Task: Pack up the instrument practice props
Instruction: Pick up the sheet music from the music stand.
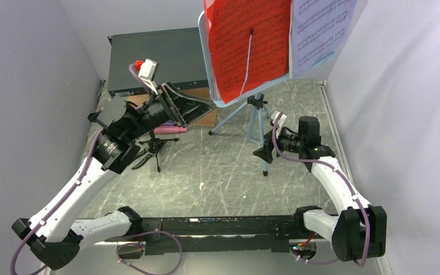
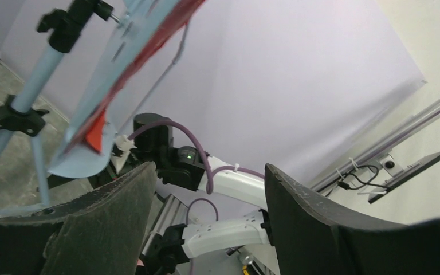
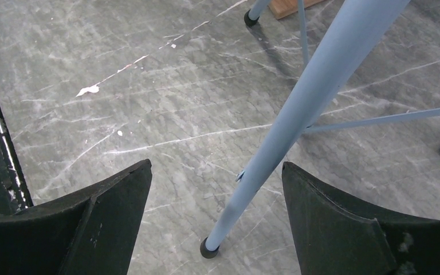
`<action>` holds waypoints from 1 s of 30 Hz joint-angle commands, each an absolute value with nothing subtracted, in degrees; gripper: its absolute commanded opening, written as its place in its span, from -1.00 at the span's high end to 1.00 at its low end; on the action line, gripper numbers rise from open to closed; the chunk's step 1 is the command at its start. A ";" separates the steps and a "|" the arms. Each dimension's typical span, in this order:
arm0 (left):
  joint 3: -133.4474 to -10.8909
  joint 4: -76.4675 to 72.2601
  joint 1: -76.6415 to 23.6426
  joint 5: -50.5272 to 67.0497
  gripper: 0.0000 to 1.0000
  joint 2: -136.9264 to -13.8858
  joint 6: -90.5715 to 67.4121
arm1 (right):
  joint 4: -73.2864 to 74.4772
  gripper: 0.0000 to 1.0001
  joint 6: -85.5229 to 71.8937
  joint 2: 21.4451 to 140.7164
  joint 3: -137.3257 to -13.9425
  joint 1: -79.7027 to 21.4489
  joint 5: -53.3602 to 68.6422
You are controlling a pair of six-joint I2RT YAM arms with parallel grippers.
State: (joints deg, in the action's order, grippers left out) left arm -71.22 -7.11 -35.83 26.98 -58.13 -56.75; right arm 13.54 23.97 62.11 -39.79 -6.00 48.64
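Note:
The light-blue music tripod (image 1: 256, 117) stands at the middle back, its tray holding a red music sheet (image 1: 246, 46) and a lavender sheet (image 1: 321, 31). My left gripper (image 1: 200, 109) is open and empty, just left of the tray's lower corner. In the left wrist view the tray (image 2: 86, 163) and red sheet (image 2: 149, 40) lie beyond the gripper (image 2: 209, 195). My right gripper (image 1: 263, 150) is open, and in the right wrist view (image 3: 216, 183) its fingers straddle the tripod's front leg (image 3: 298, 109) without touching it. A black tripod mic holder (image 1: 154, 146) and a pink microphone (image 1: 166, 130) lie under my left arm.
A dark green rack box (image 1: 154, 60) lies along the back wall. A brown wooden board (image 1: 206, 117) sits in front of it, partly under my left gripper. Grey walls close in both sides. The other tripod legs (image 3: 378, 120) spread to the back and left of my right gripper.

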 commanded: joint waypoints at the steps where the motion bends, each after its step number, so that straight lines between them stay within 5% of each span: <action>1: -75.34 -4.41 -40.81 23.85 -0.43 -59.99 -55.13 | 13.14 -0.73 25.78 61.18 -41.57 -5.67 50.80; 11: -81.51 7.93 -51.10 3.78 -0.38 -62.99 -37.11 | 13.62 -0.73 26.13 61.26 -41.66 -5.54 51.28; 30: -89.17 15.60 -57.92 -15.48 -0.53 -69.34 -26.35 | 13.89 -0.74 26.50 61.22 -41.66 -5.45 51.77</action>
State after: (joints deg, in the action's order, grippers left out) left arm -85.78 15.14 -57.12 -9.80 -69.25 -29.34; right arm 14.11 25.28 62.11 -39.79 -5.65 50.04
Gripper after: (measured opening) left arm 0.752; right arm 0.867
